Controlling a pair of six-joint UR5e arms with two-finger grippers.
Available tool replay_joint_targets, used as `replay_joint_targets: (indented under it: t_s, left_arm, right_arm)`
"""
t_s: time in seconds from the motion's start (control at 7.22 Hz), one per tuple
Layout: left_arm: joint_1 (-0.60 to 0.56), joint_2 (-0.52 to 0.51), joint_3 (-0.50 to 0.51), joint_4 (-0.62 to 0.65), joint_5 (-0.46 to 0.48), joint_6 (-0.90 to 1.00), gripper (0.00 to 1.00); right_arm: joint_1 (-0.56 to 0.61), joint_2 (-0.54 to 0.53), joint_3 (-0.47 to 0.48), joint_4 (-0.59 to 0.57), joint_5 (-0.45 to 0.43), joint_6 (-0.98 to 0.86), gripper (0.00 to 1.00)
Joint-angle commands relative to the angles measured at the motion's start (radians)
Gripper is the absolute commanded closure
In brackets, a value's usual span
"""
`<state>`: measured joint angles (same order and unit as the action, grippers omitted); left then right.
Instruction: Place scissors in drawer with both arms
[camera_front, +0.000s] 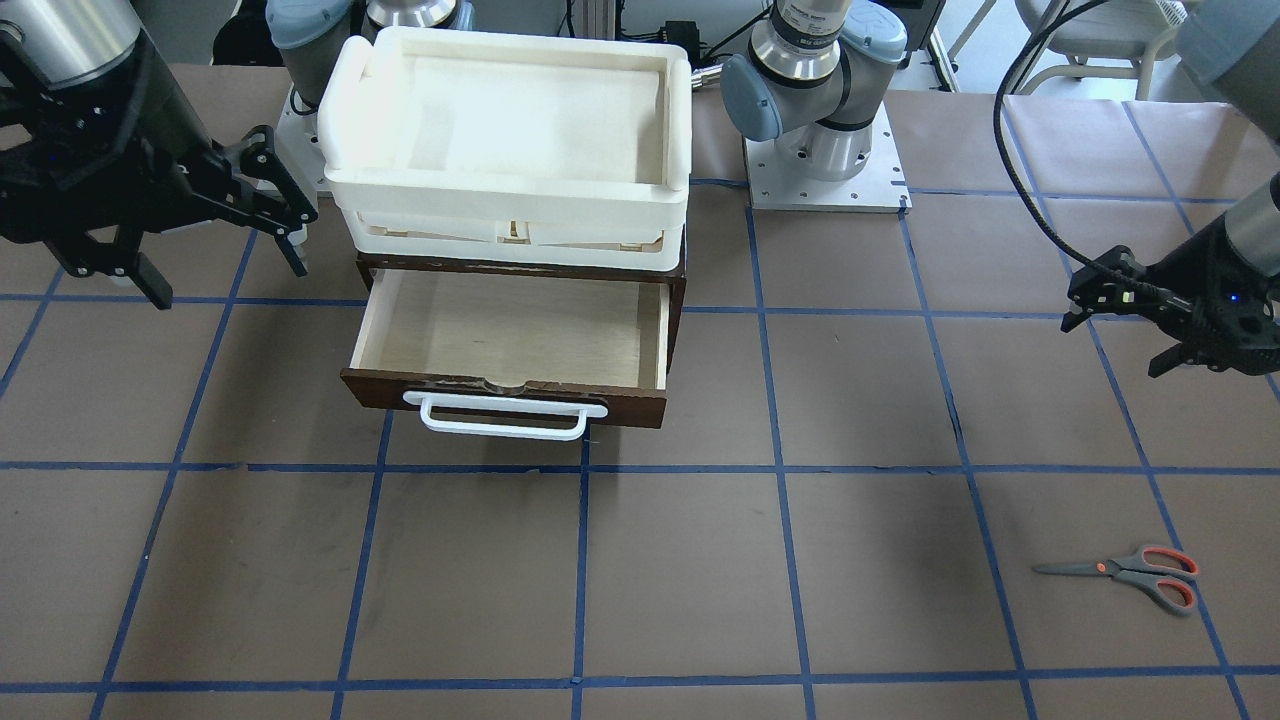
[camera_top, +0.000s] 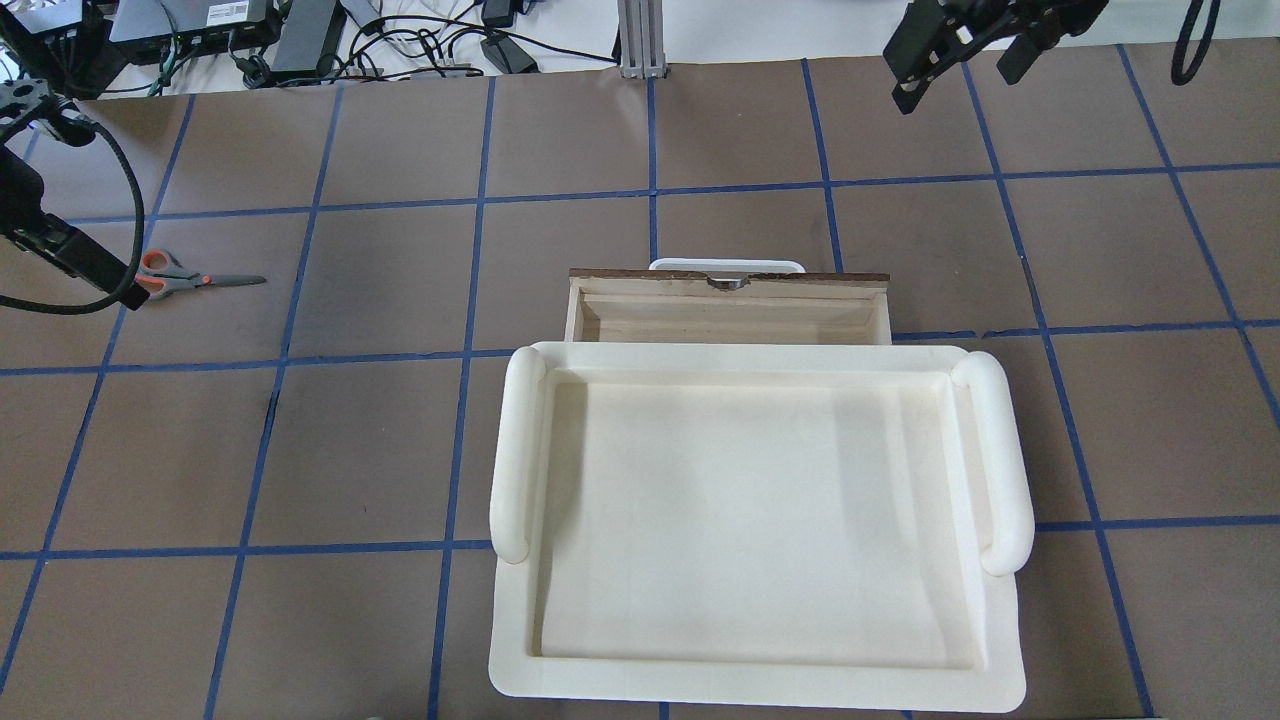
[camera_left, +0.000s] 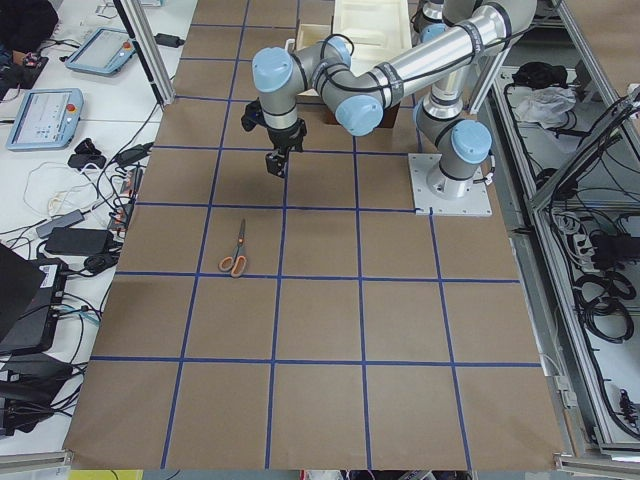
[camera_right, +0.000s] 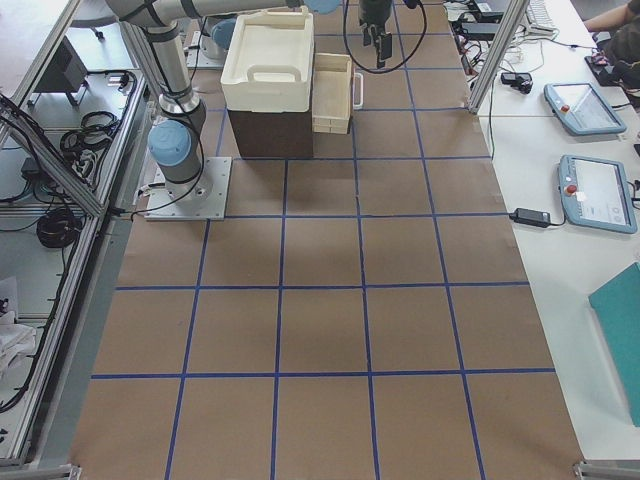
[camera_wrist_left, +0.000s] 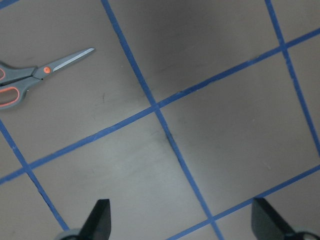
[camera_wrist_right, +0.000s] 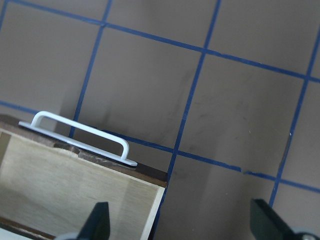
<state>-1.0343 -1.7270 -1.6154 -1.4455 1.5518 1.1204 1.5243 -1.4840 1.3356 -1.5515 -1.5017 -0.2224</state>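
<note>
Front-facing: the scissors (camera_front: 1120, 572) are lying flat on the table (camera_front: 700, 560), well apart from the drawer (camera_front: 640, 400), which is standing pulled open.
Left wrist: the left gripper (camera_wrist_left: 182, 220) is hovering, fingers spread wide, scissors at upper left.
Right wrist: the right gripper (camera_wrist_right: 180, 222) is hanging, fingers spread wide, near the drawer's front corner.

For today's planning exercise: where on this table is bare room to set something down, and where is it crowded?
Widest bare patch: the table between the drawer front and the scissors. The open drawer's inside is bare too. Crowded: around the white tray stacked over the drawer.
</note>
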Motion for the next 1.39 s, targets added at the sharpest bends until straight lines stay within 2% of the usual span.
replay_joint_targets:
  t_s: [0.0, 0.28, 0.55, 0.69, 0.97, 1.25]
  left_arm:
    - [0.039, -0.112, 0.012, 0.161, 0.025, 0.381, 0.0]
    - [0.074, -0.21, 0.017, 0.331, 0.045, 0.705, 0.0]
    - [0.097, -0.305, 0.017, 0.477, -0.008, 0.978, 0.0]
    - [0.097, -0.342, 0.019, 0.5, -0.012, 1.045, 0.0]
    - [0.097, -0.411, 0.073, 0.501, -0.097, 1.154, 0.0]
    - [0.097, -0.471, 0.153, 0.481, -0.093, 1.177, 0.02]
  right_arm:
    - [0.007, -0.016, 0.01, 0.007, -0.103, 0.321, 0.0]
    - [0.017, -0.028, 0.01, -0.001, -0.04, 0.386, 0.0]
    - [0.017, -0.025, 0.011, -0.001, -0.041, 0.522, 0.0]
    - [0.017, -0.022, 0.013, -0.01, -0.041, 0.535, 0.0]
    - [0.019, -0.028, 0.034, -0.021, -0.041, 0.575, 0.0]
    - [0.02, -0.032, 0.047, -0.047, -0.043, 0.578, 0.0]
